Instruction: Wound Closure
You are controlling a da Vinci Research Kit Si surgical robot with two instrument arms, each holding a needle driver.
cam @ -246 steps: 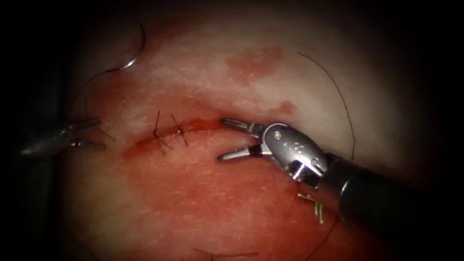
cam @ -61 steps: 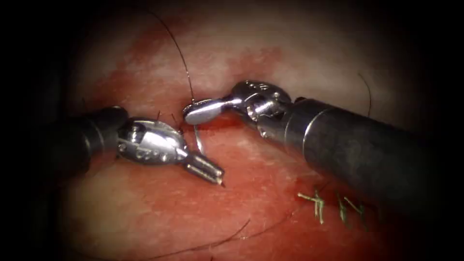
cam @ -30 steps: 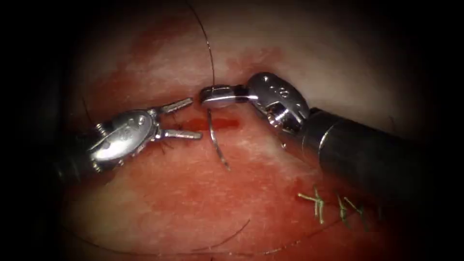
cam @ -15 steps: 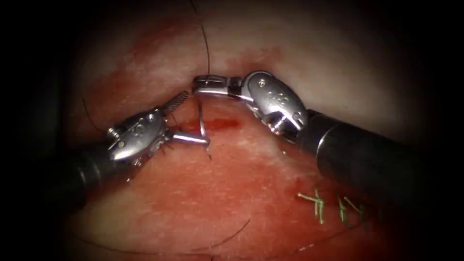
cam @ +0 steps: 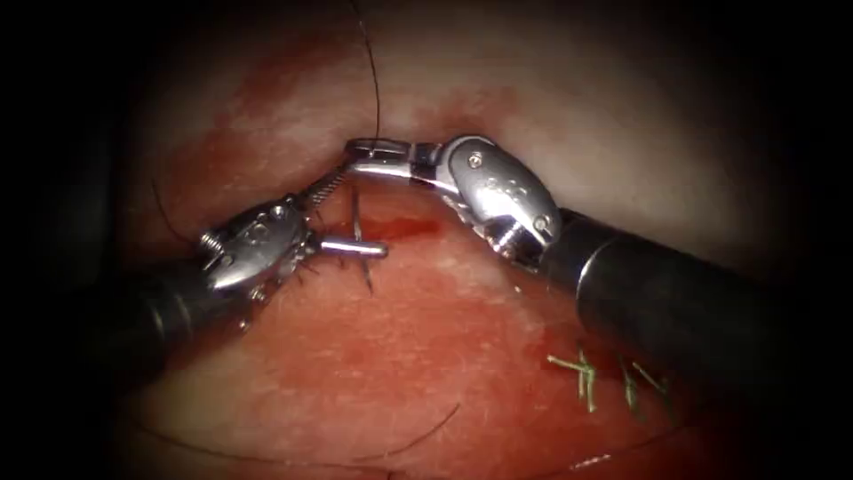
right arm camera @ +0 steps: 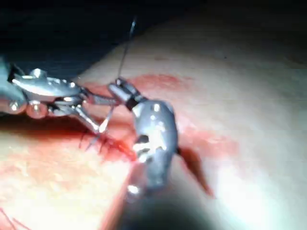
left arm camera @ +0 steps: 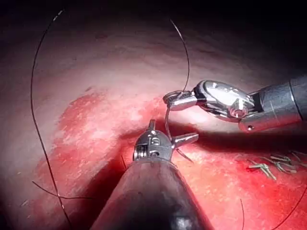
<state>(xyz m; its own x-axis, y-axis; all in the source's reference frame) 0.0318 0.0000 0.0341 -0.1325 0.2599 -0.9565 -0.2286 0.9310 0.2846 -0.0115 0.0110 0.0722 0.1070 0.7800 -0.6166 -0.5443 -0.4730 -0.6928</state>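
Observation:
My right tool (cam: 364, 158) is shut on the curved needle (cam: 355, 222) close to its thread end. The needle hangs down across the left part of the red cut (cam: 404, 228), and its tip appears free above the tissue (cam: 426, 356). My left tool (cam: 362, 213) comes in from the left with its jaws open, one on each side of the needle's middle. Dark thread (cam: 374, 80) rises from the held end. In the left wrist view the needle (left arm camera: 167, 122) curves between the left tool's jaws (left arm camera: 174, 130), below the right tool (left arm camera: 180, 100). The right wrist view has the right tool (right arm camera: 120, 88) meeting the left tool (right arm camera: 106, 113).
Two earlier stitches (cam: 306, 262) lie partly behind the left tool's wrist. Green cut ends of thread (cam: 586, 378) lie on the tissue at the lower right. A loose strand of dark thread (cam: 426, 436) crosses the near tissue. Red fluid stains the area around the cut.
The right tool carried the needle left and slightly up. The left tool swung in and spread its jaws around the needle's middle.

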